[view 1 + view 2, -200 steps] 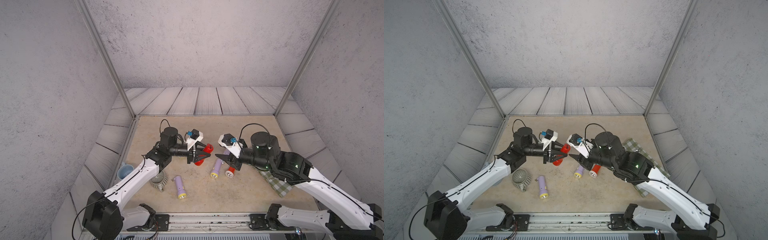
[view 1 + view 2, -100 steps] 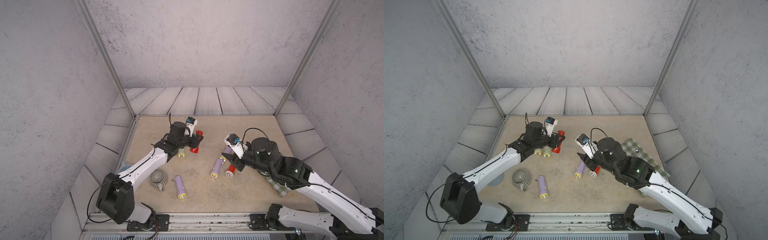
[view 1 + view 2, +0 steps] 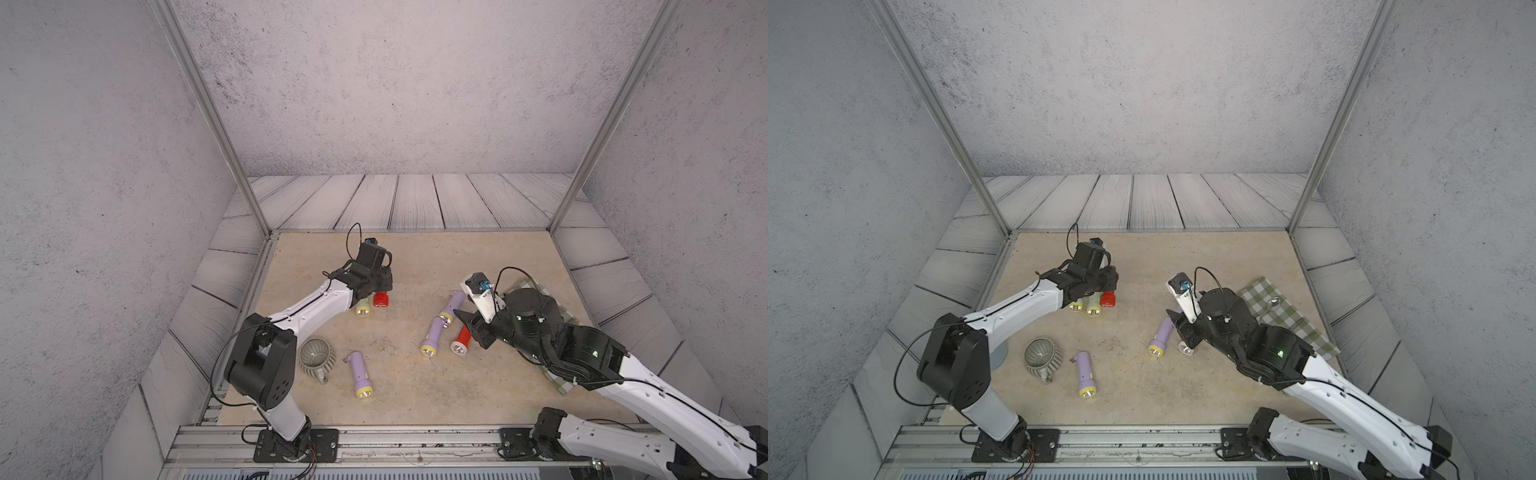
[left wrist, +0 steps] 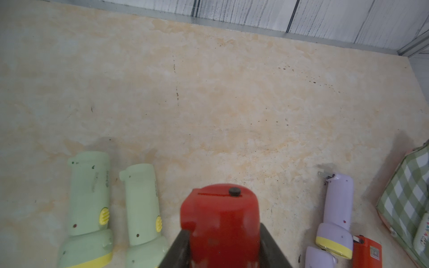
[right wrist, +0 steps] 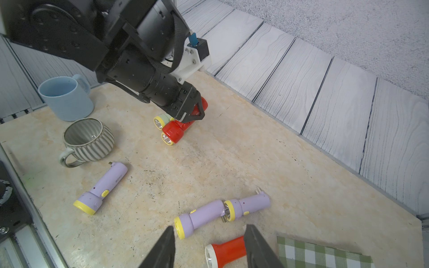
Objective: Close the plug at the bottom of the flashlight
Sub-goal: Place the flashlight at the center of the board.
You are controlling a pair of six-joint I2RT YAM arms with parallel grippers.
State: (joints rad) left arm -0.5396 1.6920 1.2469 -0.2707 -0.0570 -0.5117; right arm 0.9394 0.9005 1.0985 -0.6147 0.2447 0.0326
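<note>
My left gripper (image 4: 222, 229) is shut on a red flashlight (image 4: 220, 215), low at the table's back left. The flashlight (image 3: 380, 299) lies beside two pale green flashlights (image 4: 89, 195) (image 4: 141, 204). Its bottom end (image 4: 222, 192) faces away from the wrist, with a black knob and no prongs sticking out. The right wrist view shows its red head (image 5: 171, 134) down by the table. My right gripper (image 5: 210, 228) is open and empty over an orange-red flashlight (image 5: 226, 254) with a white head. In a top view the right gripper (image 3: 471, 328) sits mid-right.
Three lilac flashlights (image 3: 357, 372) (image 3: 434, 336) (image 3: 452, 305) lie on the table, some with metal prongs out. A grey ribbed mug (image 3: 316, 355) and a blue mug (image 5: 65, 97) stand at the left. A green chequered cloth (image 3: 1287, 320) lies under the right arm.
My left arm has swung back and left from mid-table and brought the red flashlight down beside the green ones. The right gripper has pulled back slightly and stayed open.
</note>
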